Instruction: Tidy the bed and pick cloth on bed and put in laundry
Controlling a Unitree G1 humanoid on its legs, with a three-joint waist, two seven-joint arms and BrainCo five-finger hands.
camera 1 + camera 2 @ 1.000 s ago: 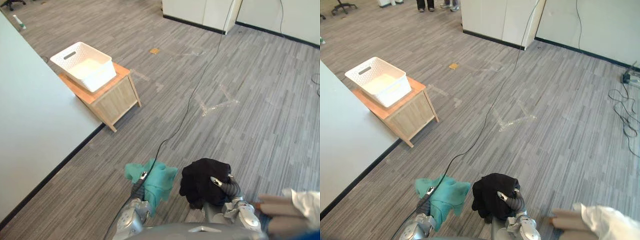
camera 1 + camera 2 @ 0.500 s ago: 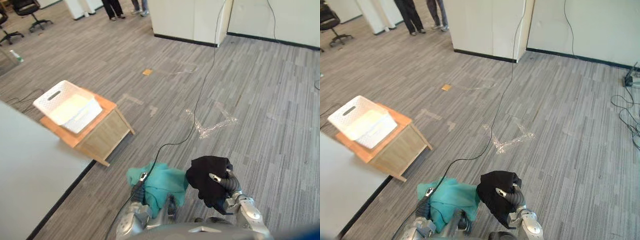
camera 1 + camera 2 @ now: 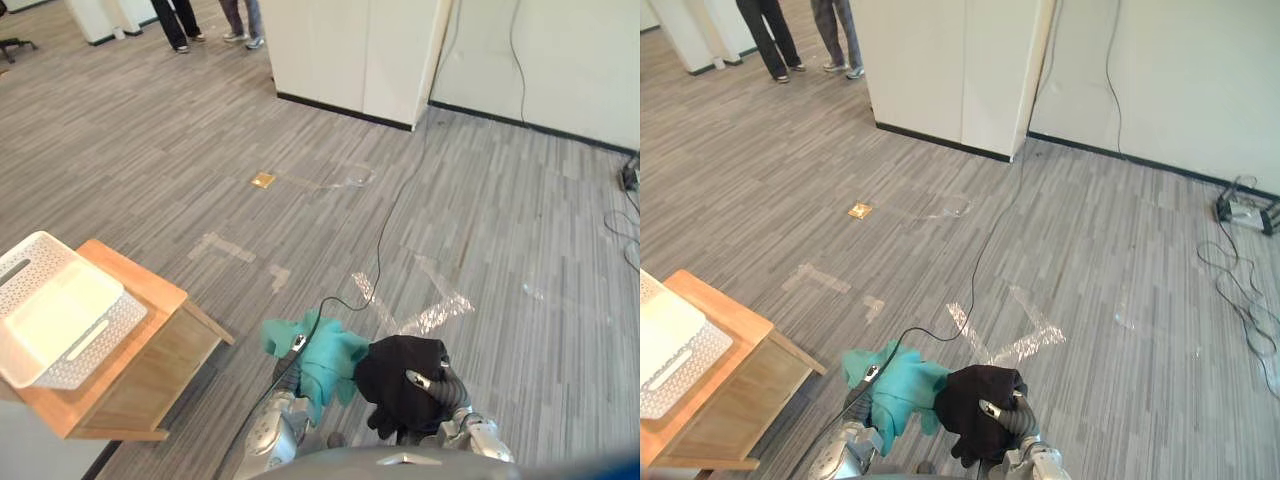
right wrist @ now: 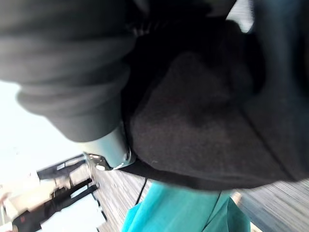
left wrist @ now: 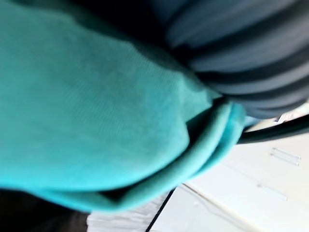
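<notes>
Both arms reach forward side by side, off to the right of the wooden surface (image 3: 150, 290), with the left arm (image 3: 266, 432) nearer it. The left robot hand (image 3: 298, 344) is raised, its thumb pressed over a bunched teal cloth (image 3: 332, 362). The right robot hand (image 3: 417, 379), farther from the surface, clamps its thumb on a black cloth (image 3: 392, 372).

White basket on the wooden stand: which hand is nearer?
Left. The left hand, holding the teal cloth, is to the right of the white basket; the right hand, holding the black cloth, is farther right.
</notes>
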